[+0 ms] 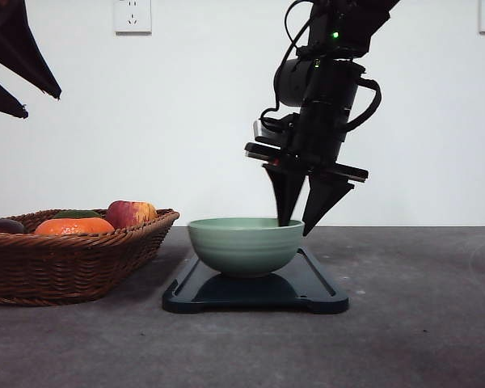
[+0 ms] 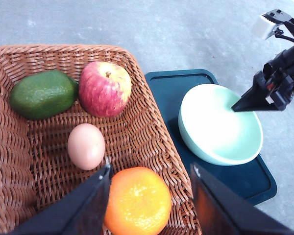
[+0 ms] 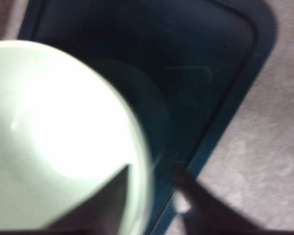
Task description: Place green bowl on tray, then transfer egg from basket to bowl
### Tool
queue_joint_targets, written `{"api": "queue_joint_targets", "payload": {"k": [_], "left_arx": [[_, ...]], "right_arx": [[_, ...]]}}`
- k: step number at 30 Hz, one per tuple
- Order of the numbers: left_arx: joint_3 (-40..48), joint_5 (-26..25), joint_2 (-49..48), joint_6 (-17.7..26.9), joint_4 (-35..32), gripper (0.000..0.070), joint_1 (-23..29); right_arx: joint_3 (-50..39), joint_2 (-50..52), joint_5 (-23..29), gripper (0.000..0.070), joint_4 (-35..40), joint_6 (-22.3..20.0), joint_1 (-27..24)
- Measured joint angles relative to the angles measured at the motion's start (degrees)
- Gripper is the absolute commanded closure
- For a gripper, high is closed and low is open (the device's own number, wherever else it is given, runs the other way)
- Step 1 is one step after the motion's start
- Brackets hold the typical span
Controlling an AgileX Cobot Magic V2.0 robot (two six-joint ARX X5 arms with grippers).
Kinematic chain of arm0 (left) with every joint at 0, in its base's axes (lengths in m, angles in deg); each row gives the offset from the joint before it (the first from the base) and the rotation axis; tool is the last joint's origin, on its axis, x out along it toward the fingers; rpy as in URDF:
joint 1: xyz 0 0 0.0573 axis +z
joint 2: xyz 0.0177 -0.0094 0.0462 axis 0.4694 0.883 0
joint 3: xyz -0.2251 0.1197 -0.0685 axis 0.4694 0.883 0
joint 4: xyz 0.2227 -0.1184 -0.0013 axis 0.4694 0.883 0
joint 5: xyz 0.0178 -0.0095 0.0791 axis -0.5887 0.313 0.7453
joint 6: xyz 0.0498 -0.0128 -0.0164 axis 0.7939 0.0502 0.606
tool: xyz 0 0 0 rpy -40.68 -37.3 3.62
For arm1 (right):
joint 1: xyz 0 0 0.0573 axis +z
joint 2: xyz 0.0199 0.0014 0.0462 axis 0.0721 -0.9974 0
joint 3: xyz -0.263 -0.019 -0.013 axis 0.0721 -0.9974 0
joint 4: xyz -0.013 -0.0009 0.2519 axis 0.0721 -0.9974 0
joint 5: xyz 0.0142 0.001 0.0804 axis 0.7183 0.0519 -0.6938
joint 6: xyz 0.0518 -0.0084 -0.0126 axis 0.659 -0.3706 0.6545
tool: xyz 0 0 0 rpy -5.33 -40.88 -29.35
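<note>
The green bowl (image 1: 245, 245) sits upright on the tray (image 1: 317, 288), toward the tray's end nearer the basket (image 1: 61, 263), with the grey bench (image 1: 420, 323) under everything. My right gripper (image 1: 305, 223) hangs at the bowl's rim on the side away from the basket; its fingers (image 1: 285, 194) are spread, one tip dipping just inside the bowl, the other outside, with the rim between them. From my right wrist view the bowl wall passes between the two tips with a gap on each side, so they straddle it without squeezing.

My left gripper (image 2: 149, 198) hovers over the basket with its fingers (image 2: 83, 208) parted and holding nothing. The egg (image 2: 86, 146) lies on the wicker floor of the basket, between the apple (image 2: 105, 88) and the orange (image 2: 138, 201), with a green avocado (image 2: 42, 94) beside the apple. The basket stands just beside the tray, apart from it.
</note>
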Motion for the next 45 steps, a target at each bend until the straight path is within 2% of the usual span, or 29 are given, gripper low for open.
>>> {"api": "queue_joint_targets", "payload": {"k": [5, 8, 15, 19, 30, 37, 45], "left_arx": [[0.0, 0.0, 0.0, 0.0, 0.1, 0.0390, 0.0], [0.0, 0.0, 0.0, 0.0, 0.2, 0.0390, 0.0], [0.0, 0.0, 0.0, 0.0, 1.9, 0.0390, 0.0], [0.0, 0.0, 0.0, 0.0, 3.0, 0.0390, 0.0], [0.0, 0.0, 0.0, 0.0, 3.4, 0.0390, 0.0], [0.0, 0.0, 0.0, 0.0, 3.9, 0.0390, 0.0], [0.0, 0.0, 0.0, 0.0, 6.5, 0.0389, 0.0]], "right_arx": [[4.9, 0.1, 0.0, 0.0416, -4.7, -0.1, 0.0], [5.8, 1.7, 0.2, 0.0424, -4.7, -0.2, 0.1], [0.7, 10.2, 0.0, 0.0424, 3.3, -0.2, 0.3], [-8.7, 16.8, 0.0, 0.0424, 11.2, -0.2, 0.3], [-43.4, 40.8, -0.3, 0.0424, 34.9, -0.3, -0.1], [-60.2, 55.4, 0.0, 0.0424, 38.4, -0.7, -1.7], [-71.0, 70.8, 0.0, 0.0424, 36.1, -0.6, -3.1]]}}
